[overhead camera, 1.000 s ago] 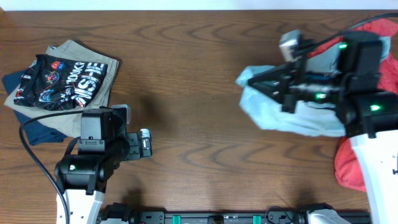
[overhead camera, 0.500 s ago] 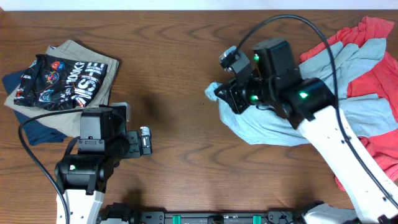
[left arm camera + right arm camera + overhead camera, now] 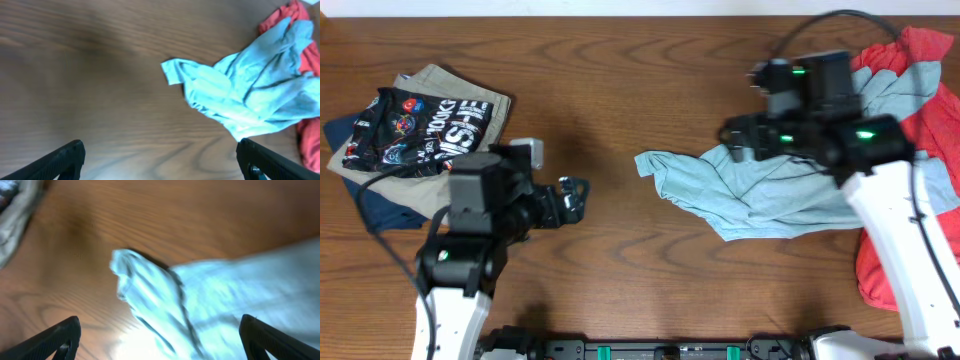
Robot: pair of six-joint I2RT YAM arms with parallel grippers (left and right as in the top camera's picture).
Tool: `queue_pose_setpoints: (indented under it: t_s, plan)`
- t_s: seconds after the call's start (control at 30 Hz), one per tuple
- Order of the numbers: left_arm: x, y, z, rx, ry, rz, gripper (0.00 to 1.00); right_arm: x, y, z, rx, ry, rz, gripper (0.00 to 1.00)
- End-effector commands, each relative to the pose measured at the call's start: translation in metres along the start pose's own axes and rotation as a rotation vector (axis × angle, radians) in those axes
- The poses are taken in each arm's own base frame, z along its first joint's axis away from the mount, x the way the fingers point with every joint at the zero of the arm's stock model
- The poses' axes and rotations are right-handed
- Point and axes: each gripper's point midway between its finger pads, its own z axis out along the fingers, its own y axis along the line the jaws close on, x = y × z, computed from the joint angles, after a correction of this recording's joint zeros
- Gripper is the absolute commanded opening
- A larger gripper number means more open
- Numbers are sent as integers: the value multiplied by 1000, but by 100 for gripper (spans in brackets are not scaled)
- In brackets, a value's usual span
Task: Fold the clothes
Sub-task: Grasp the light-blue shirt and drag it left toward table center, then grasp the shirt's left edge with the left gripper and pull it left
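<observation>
- The right pincer [image 3: 732, 138] hangs over the far edge of the shirt with its jaws wide apart and nothing between them. The left pincer [image 3: 570, 193] is also open and empty, over bare wood to the left.
- The pale sky-blue short-sleeved cotton T-shirt [image 3: 750, 190] lies crumpled on the right half, with one loose corner [image 3: 645, 162] reaching towards the middle.
- It looks thin, limp and light. It will likely drape, bunch and hold no shape, and a pinch may gather several layers.
- That loose corner seems the cleanest hold. Which rumpled part is sleeve or hem, I cannot tell.
- Its right side overlaps a red cloth garment [image 3: 920, 60], which might drag along.
- The dark brown wood-grain surface [image 3: 620, 70] looks smooth, so cloth should slide. The bare middle offers room to spread.
- At the far left, well apart, a black garment with white lettering [image 3: 420, 130] lies on a khaki-beige garment [image 3: 450, 85] and a navy cloth [image 3: 360, 205].
</observation>
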Motion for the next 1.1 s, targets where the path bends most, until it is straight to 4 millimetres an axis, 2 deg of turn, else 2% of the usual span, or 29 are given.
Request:
queue_pose_setpoints:
  t_s: [0.0, 0.17, 0.3, 0.5, 0.73, 0.8, 0.83, 0.87, 0.93, 1.07]
  plan:
    - [4, -17, 22, 60, 72, -33, 98, 1, -25, -27, 57, -24, 80, 99]
    - [23, -38, 73, 107, 194, 24, 98, 31, -64, -40, 139, 69, 214, 99]
    - [42, -48, 117, 123, 278, 23, 98, 49, -81, -48, 169, 124, 293, 99]
    - [65, -56, 173, 136, 336, -19, 98, 61, -90, -54, 184, 156, 343, 99]
    - [100, -76, 220, 178, 379, -10, 96, 61, -89, -54, 184, 158, 343, 99]
    - [108, -82, 228, 195, 381, 11, 77, 62, -90, -54, 184, 159, 343, 99]
    - [109, -85, 232, 209, 374, 22, 62, 62, -90, -54, 184, 159, 343, 99]
    - [108, -88, 235, 220, 362, 29, 39, 62, -90, -54, 184, 159, 343, 99]
    - [100, -91, 237, 236, 328, 36, 7, 62, -90, -54, 185, 159, 343, 99]
    - [68, -80, 230, 213, 250, 9, 6, 62, -91, -54, 192, 162, 342, 99]
